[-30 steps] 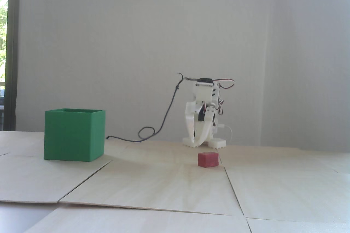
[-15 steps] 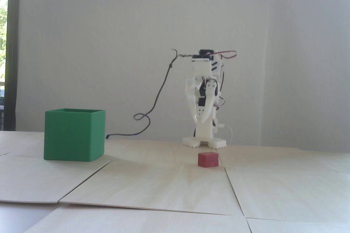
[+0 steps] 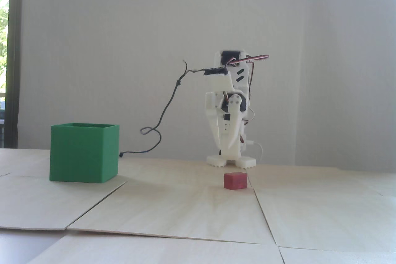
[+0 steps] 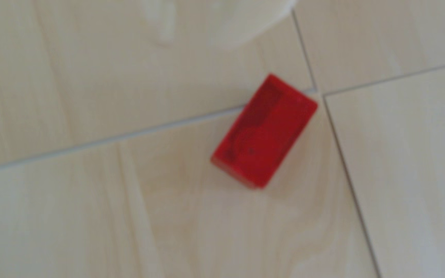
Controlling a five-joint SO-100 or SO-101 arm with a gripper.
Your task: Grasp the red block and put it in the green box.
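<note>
Resting on the wooden table point(image 3: 185, 208), the red block point(image 3: 235, 180) is being seen well right of the green box point(image 3: 84, 152); above the block, the gripper point(image 3: 225, 147) is being held empty, fingers nearly closed.

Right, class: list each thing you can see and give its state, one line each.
Block: lying flat on the table, untouched.
Box: upright, open on top; inside hidden.
Hand: raised, pointing down, holding nothing; fingers nearly closed.
Cable: slack, looped.
</note>
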